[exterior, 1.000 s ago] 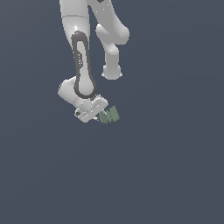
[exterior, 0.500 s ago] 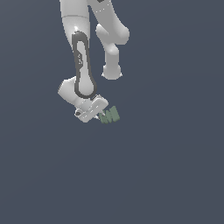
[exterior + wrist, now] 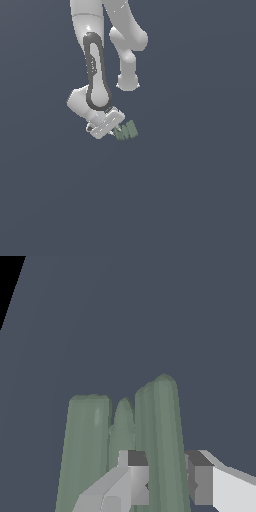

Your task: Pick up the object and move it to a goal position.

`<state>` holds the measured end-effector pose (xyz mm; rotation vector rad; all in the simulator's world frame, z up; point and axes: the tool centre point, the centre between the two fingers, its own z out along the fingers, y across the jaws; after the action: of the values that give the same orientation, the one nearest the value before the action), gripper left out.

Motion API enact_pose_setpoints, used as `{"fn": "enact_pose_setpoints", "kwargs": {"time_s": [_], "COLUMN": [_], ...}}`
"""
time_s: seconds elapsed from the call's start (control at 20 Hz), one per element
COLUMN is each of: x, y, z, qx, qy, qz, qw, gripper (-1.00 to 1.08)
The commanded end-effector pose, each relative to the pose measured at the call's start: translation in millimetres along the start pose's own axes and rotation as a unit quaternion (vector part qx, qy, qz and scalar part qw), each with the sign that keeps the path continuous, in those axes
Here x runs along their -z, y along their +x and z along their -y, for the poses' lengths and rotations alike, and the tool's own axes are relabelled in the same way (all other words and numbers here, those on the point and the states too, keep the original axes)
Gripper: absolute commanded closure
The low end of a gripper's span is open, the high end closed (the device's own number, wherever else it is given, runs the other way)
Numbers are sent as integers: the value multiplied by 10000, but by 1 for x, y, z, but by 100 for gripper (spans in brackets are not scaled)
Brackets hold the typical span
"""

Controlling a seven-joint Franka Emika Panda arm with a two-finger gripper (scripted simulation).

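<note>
Here, the object [image 3: 126, 130]: small, dull sage green, a few flat ridged slabs set side by side, lying just off the tip of the gripper [image 3: 116, 129] on the exterior view's right. Smaller than the white hand behind it. In the wrist view, the object [image 3: 125, 441] seen close: three or four upright slabs with rounded tops, the tallest standing between the two fingers, its lower part cut off by the frame edge. One finger [image 3: 131, 478] against the tall slab on one side, the other finger [image 3: 200, 478] just beside it on the other; whether that second pad actually touches, hard to tell, since a thin dark gap may or may not be shadow. So: jaws narrowed around one slab of the object, seemingly gripping it, yet full contact not certain. Remaining slabs outside the jaws, partly hidden behind the nearer finger.

In the exterior view, fingertips themselves lost against the green piece and too small to separate. Whether the object rests on the ground or hangs clear of it, impossible to judge: plain dark slate floor [image 3: 190, 200], no shadow, no edge. Above, the white arm [image 3: 95, 75] with its dark trim, bent down toward the object, its upper links cut off by the top of the frame.
</note>
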<state>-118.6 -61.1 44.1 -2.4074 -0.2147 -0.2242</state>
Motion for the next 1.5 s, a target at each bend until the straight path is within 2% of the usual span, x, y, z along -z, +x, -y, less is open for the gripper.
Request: {"fn": "enact_pose_setpoints", "kwargs": {"time_s": [0.0,0.25,0.5,1.45], "x": [3,12,25,94], "y": [3,13,26,101], "z": [9,39,82,300], "qx": [6,7,9,23], "qy": [-1,1,4,28], "qz": [3,9,21,56], "qw": [10000,10000,10000,10000], "gripper": [108,108,108,108]}}
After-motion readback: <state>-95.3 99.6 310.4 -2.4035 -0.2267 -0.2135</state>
